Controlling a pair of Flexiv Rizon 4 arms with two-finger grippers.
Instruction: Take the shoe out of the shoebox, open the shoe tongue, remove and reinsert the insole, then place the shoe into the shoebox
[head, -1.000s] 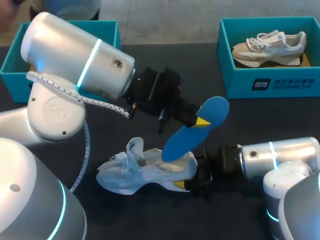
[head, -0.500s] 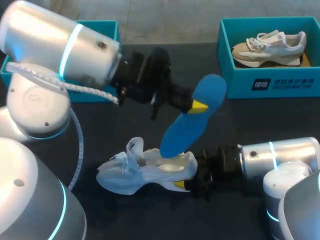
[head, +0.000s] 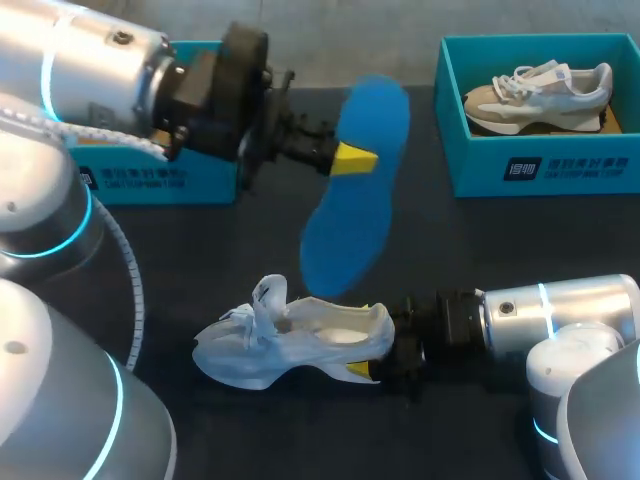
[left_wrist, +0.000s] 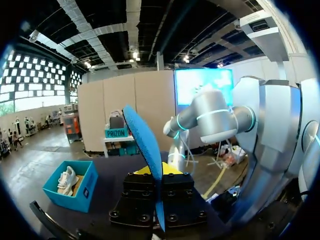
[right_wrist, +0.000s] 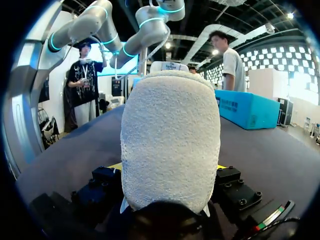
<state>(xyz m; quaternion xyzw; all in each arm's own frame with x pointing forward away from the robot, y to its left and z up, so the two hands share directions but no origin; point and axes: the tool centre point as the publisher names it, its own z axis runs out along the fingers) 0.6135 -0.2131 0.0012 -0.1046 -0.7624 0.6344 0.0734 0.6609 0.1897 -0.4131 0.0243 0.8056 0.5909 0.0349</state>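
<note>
A white shoe (head: 290, 345) sits upright on the dark table, with its heel toward my right arm. My right gripper (head: 378, 348) is shut on that heel, which fills the right wrist view (right_wrist: 170, 145) between the fingers. My left gripper (head: 350, 158) hangs high over the table's middle, shut on the blue insole (head: 355, 190). The insole slopes down toward the shoe's opening. In the left wrist view the insole (left_wrist: 145, 145) stands edge-on between the shut fingers of the left gripper (left_wrist: 159, 172).
A teal shoebox (head: 560, 165) at the back right holds a beige shoe (head: 540, 95); it also shows in the left wrist view (left_wrist: 75, 185). A second teal box (head: 190, 180) stands at the back left, partly behind my left arm.
My left arm has risen and swung back to the left, drawing the blue insole up out of the white shoe. The right arm and the shoe have stayed put.
</note>
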